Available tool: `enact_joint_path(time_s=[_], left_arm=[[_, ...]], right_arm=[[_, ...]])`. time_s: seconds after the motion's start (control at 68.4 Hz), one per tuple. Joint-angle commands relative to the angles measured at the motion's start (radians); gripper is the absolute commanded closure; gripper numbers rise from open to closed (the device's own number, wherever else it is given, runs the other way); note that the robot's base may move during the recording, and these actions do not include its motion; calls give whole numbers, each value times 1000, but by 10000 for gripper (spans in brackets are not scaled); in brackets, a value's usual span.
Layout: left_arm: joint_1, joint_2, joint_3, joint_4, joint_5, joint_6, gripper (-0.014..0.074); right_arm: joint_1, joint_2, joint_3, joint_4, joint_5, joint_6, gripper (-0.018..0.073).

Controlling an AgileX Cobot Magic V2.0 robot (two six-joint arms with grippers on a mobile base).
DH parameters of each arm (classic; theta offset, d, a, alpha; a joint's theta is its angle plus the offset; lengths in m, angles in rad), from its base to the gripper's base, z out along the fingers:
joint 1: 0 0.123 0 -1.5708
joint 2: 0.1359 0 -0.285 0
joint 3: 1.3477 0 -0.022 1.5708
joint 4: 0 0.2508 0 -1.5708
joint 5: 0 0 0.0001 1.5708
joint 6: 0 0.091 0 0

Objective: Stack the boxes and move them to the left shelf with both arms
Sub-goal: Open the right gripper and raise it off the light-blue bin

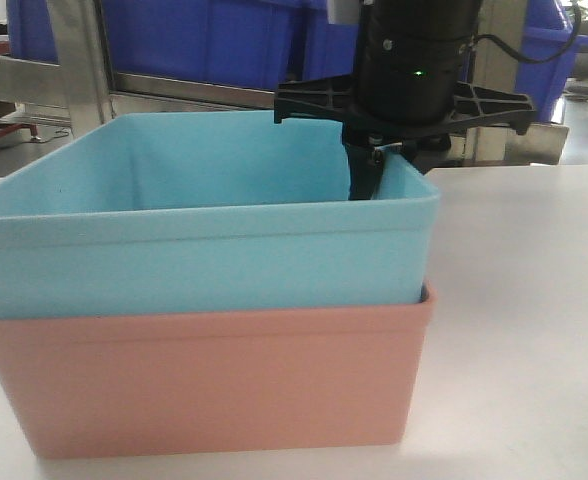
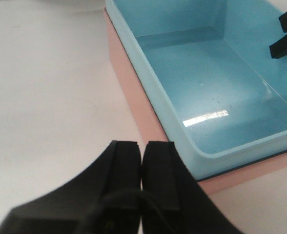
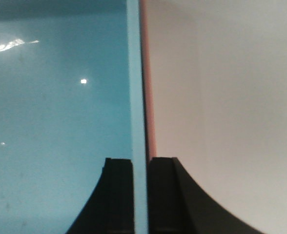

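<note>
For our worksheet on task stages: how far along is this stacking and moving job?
Done: the light blue bin sits nested in the pink bin. In hand: the right end effector clamps its side wall; the left end effector is shut, empty, beside the stack. Left: the stack rests on the white table, so the left grip and the carry to the shelf remain.

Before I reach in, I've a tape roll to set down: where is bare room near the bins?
Bare tabletop lies right of the pink bin and to its left, around the left hand. The blue bin nested inside has an empty floor. Crowded: its right wall, clamped by the right hand.
</note>
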Motion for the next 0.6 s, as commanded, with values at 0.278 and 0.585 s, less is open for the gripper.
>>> enact_joint_path(time_s=[0.278, 0.585], left_arm=[[-6, 6, -32, -29, -71, 5, 346], [-6, 160, -180, -130, -17, 2, 59]], right_arm=[[-4, -66, -36, -55, -35, -39, -3], [-4, -125, -46, -64, 37, -156, -66]])
